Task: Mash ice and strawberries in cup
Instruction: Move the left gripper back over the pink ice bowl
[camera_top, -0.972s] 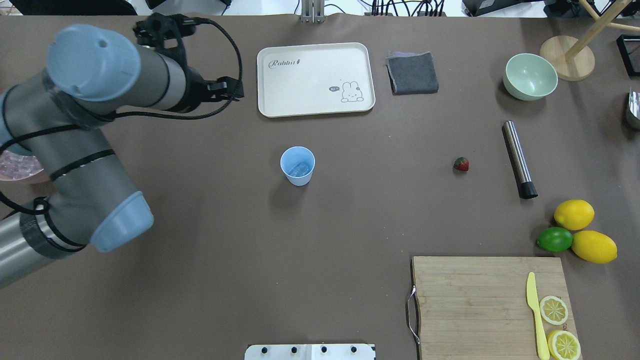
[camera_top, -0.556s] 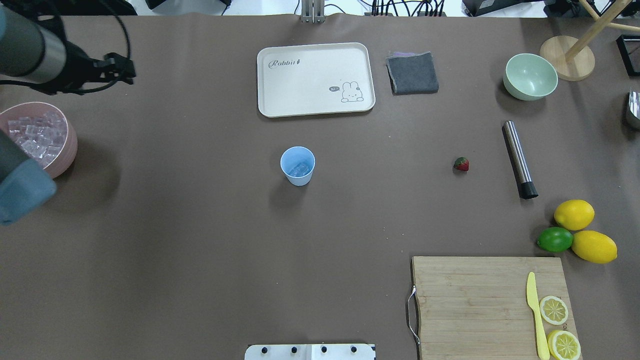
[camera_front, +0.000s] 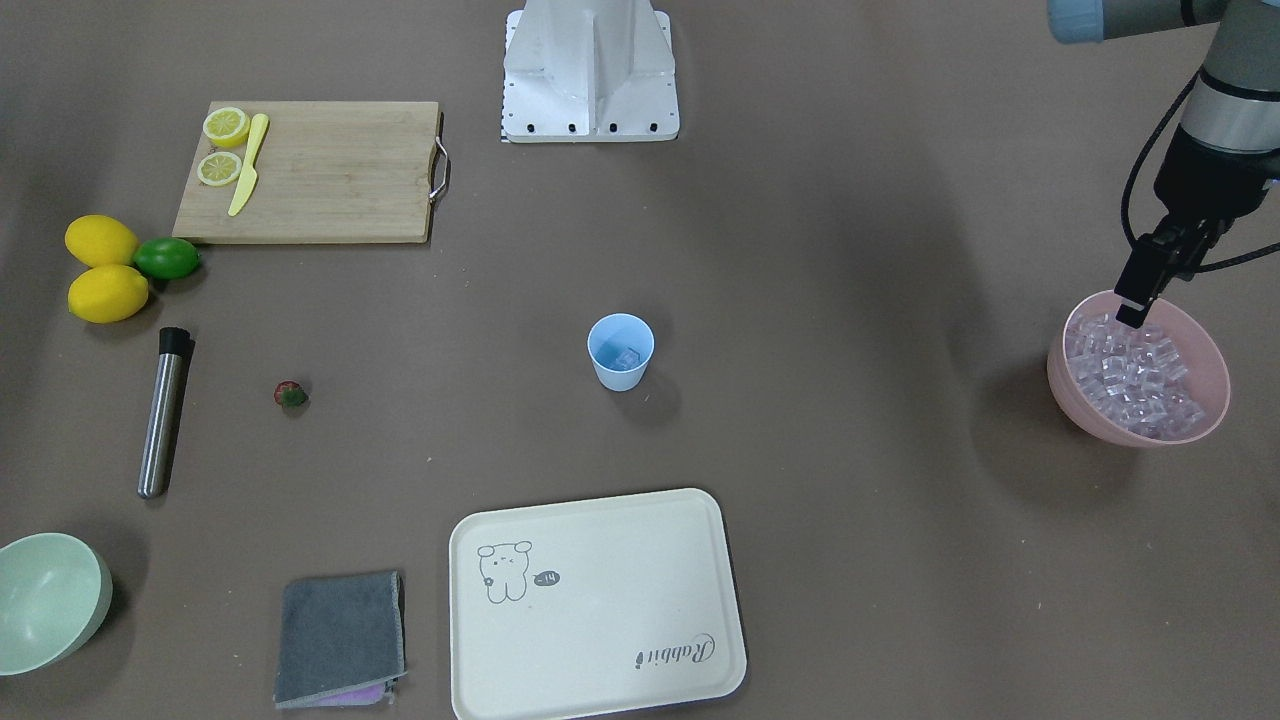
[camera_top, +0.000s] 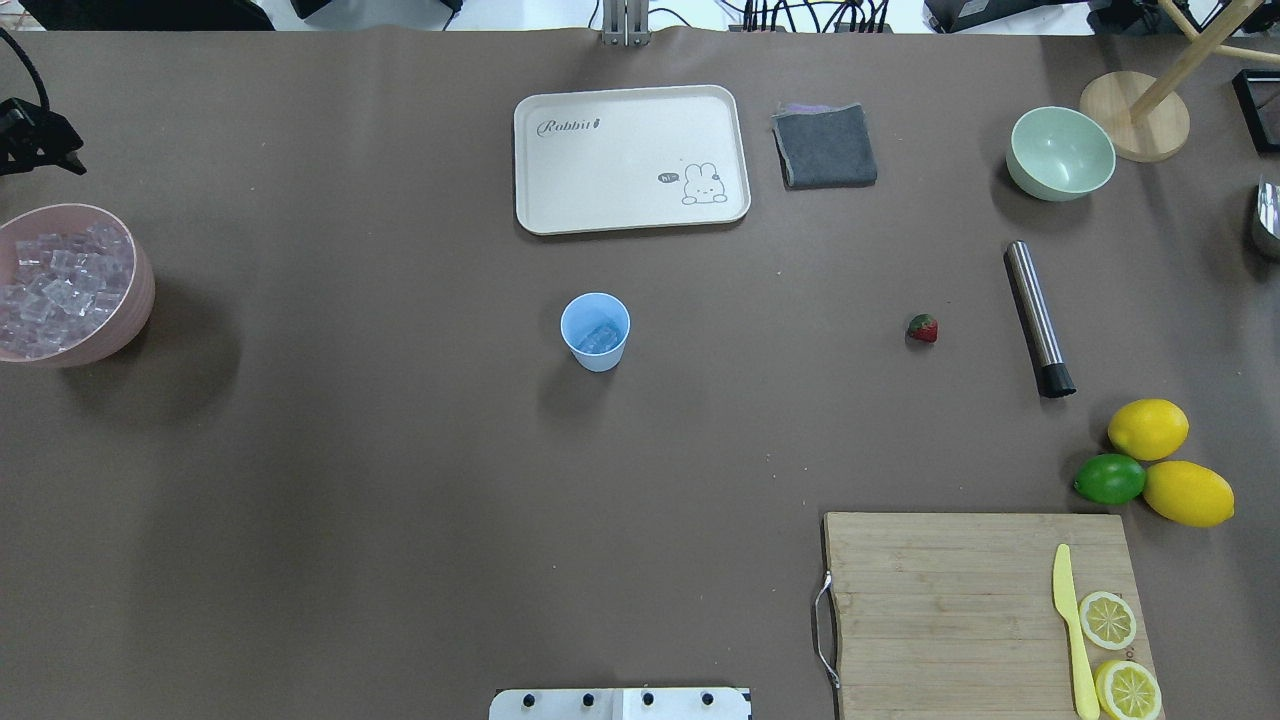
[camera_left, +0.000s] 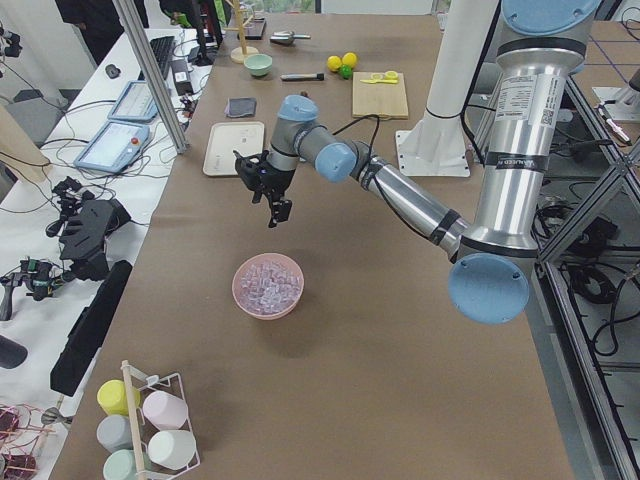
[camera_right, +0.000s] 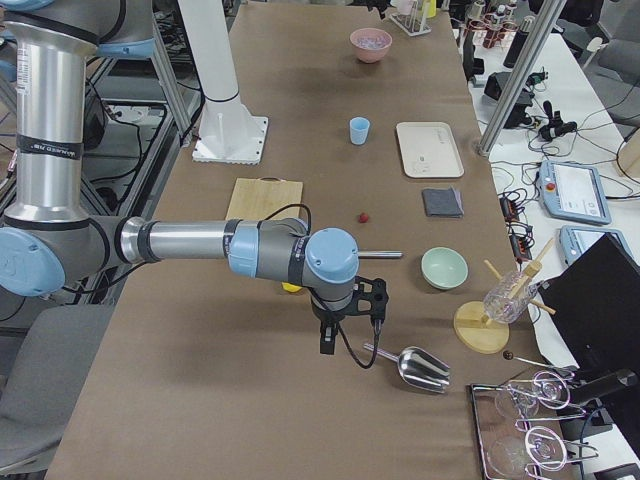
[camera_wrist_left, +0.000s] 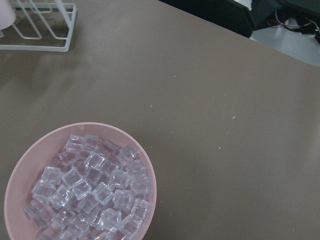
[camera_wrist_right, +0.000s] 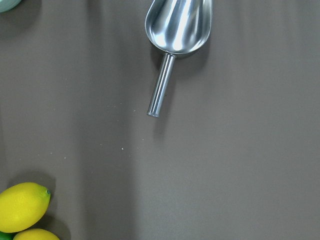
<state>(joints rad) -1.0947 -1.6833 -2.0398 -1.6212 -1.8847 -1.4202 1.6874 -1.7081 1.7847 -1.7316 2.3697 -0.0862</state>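
Ice is the slippery item here: the small clear ice cubes (camera_wrist_left: 90, 192) lie heaped in the round pink bowl (camera_wrist_left: 153, 187) at the left end of the desk (camera_top: 400, 450), and a few already sit in the small light-blue plastic cup (camera_front: 618, 378) at mid-desk. Expect the cubes to be hard, light and slick. Take one across two flat faces, from the top of the heap, because a corner grip will likely squirt it out. The tiny red strawberry (camera_top: 923, 328) lies on the desk well to the right of the cup. Treat it as soft and light, and grip it gently across the body, not by the leafy top. The cup looks light and tippable, so approach it from above. The left gripper (camera_front: 1133, 315) hangs over the bowl, above the cubes. The right gripper (camera_right: 328, 340) hangs near the shiny metal scoop (camera_wrist_right: 177, 25). The jaws of both stand wide open. The steel rod with a black tip (camera_top: 1038, 318) lies near the strawberry, on the far side from the cup. Nothing lies between the bowl and the cup. The cream tray (camera_top: 630, 158) sits beyond the cup.
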